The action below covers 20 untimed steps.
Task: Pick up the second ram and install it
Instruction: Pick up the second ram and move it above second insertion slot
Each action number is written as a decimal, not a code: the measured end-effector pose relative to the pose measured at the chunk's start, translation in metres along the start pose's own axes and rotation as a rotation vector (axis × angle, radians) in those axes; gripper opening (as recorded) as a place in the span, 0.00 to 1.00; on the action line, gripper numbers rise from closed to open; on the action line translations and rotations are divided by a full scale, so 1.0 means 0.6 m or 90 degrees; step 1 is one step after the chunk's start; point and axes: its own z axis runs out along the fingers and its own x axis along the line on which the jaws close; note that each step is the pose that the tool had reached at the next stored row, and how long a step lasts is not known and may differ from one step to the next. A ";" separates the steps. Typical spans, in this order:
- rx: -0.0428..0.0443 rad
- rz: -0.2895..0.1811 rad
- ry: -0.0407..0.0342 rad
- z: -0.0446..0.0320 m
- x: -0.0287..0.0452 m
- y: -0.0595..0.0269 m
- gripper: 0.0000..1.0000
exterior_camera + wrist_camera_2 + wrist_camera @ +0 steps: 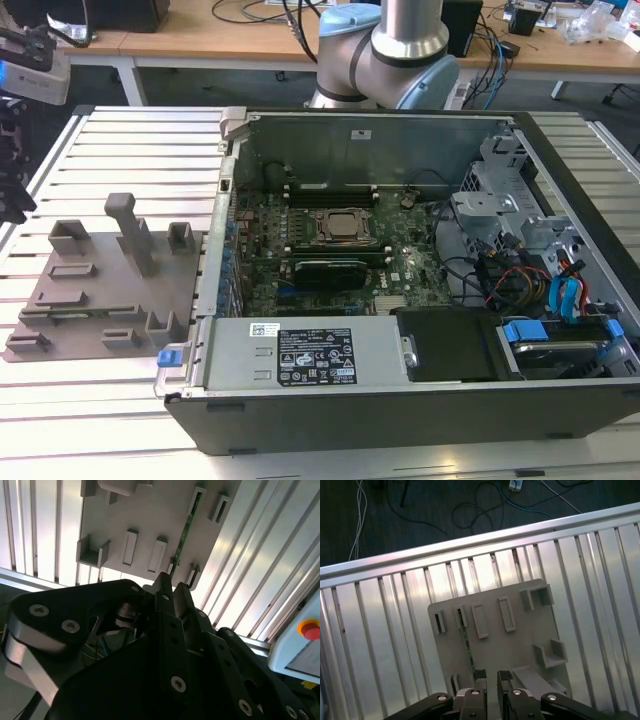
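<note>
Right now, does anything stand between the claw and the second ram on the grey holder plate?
Nothing visible does. In the first wrist view the claw hangs over the grey holder plate, and the second ram stands on edge in its slots close beside the claw, with nothing lying over it.

Stickers showing, no print reading clearly.
In the exterior view a large black label point(318, 357) and a small white sticker point(263, 329) are sitting on the grey power-supply cover point(230, 362) inside the computer case point(400, 425); their print is coming through as tiny marks, and no word or number is standing out legibly.
</note>
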 end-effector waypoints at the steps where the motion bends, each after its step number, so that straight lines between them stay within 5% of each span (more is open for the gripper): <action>1: 0.0000 0.000 0.0000 0.005 0.003 -0.001 0.24; 6: 0.0000 0.000 0.0000 0.026 0.009 -0.003 0.24; 20: 0.0000 0.000 0.0000 0.056 0.012 -0.005 0.24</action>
